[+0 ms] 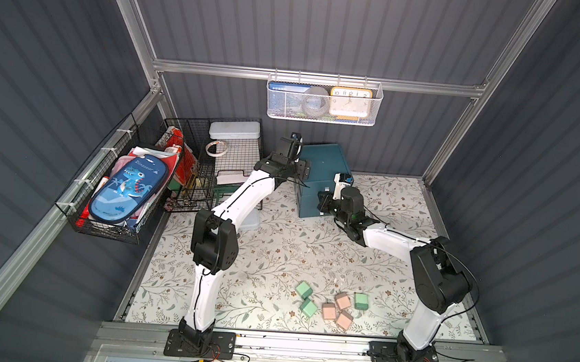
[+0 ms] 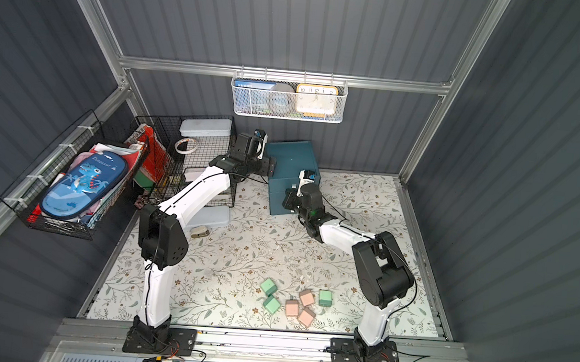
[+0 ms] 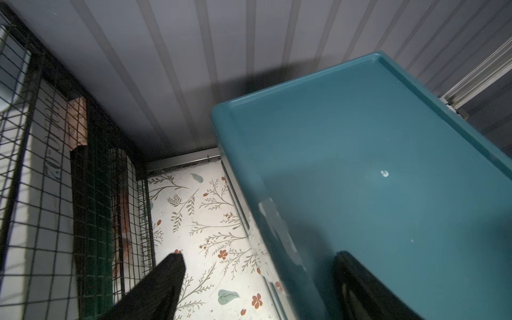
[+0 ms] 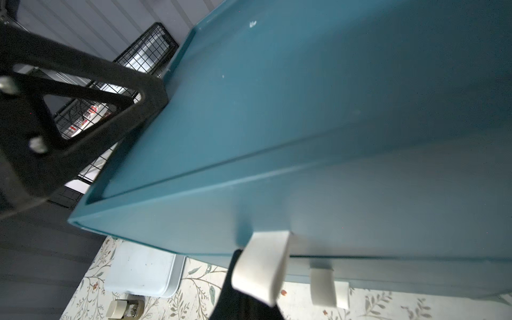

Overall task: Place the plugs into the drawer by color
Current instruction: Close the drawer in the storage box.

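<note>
Floral mat point(image 1: 275, 252), grey ribbed walls point(image 1: 330, 31). 6 plugs point(image 1: 328, 312), 3 green, 3 pink, near front edge; drawer cabinet point(image 1: 322, 159) at back. Astride its edge, left gripper point(image 3: 259, 257) parted; on top handle point(image 4: 260, 263), right gripper point(image 4: 249, 277) pinched shut.

Both top views are sharp — light from above brightens the desk point(image 1: 275, 255). Wrist views are dimmer, blurred close up, bowed at edges.

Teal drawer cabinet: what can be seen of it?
The drawer cabinet is a dark teal, plastic-looking box with a rimmed top, upright on the floral mat near the back wall. Its drawers look closed, with white tab handles. The left gripper straddles its top edge; the shut right gripper meets the top handle.
</note>
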`<state>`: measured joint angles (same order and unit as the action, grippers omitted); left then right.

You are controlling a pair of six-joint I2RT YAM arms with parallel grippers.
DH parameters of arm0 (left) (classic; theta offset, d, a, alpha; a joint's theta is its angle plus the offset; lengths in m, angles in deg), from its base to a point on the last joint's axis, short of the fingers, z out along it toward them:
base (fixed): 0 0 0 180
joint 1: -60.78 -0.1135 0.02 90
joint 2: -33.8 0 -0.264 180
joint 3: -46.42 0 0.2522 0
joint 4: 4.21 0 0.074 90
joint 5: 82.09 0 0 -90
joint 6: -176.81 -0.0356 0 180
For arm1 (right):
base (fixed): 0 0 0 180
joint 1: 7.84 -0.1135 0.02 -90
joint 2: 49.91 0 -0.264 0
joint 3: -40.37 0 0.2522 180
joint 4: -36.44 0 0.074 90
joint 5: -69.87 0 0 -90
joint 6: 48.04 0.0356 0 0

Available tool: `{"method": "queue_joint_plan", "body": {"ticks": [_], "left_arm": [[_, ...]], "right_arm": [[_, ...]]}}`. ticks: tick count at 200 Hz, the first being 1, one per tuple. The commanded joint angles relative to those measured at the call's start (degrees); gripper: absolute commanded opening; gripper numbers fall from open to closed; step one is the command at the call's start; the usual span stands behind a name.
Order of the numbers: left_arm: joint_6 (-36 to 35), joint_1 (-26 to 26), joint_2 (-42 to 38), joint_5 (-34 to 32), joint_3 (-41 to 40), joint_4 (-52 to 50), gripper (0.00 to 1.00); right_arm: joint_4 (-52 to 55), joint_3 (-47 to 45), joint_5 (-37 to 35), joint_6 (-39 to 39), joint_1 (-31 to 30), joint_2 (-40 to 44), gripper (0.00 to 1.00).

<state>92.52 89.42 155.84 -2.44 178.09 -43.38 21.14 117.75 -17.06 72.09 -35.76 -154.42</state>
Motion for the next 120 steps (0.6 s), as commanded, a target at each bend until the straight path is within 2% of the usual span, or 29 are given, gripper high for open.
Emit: {"method": "queue_joint_plan", "body": {"ticks": [1,18,35,63,81,97,120], "left_arm": [[-1.5,0.8,2.2,0.0,-3.2,-11.0,0.89],[-0.9,0.8,2.0,1.5,-3.5,-11.0,0.89],[0.2,0.8,2.3,2.5,-3.4,-10.6,0.89],[0.4,0.8,4.0,3.5,-2.0,-11.4,0.89],[0.5,0.8,4.1,3.2,-2.2,-11.7,0.89],[0.5,0.8,3.9,2.8,-2.3,-11.6,0.89],[0.4,0.8,4.1,2.6,-2.1,-11.7,0.89]], "right_arm": [[-11.9,-5.6,3.9,8.8,1.8,3.4,0.11],[-15.0,-14.4,4.1,15.7,2.7,8.8,0.16],[-18.2,-18.8,7.7,23.8,5.6,8.5,0.18],[-36.7,-20.3,16.8,37.6,10.0,-1.6,0.21],[-47.4,-19.1,19.1,45.4,11.5,-8.7,0.21],[-48.5,-17.6,20.1,46.7,11.7,-11.1,0.22],[-44.5,-17.3,21.0,44.1,11.5,-10.0,0.33]]}}
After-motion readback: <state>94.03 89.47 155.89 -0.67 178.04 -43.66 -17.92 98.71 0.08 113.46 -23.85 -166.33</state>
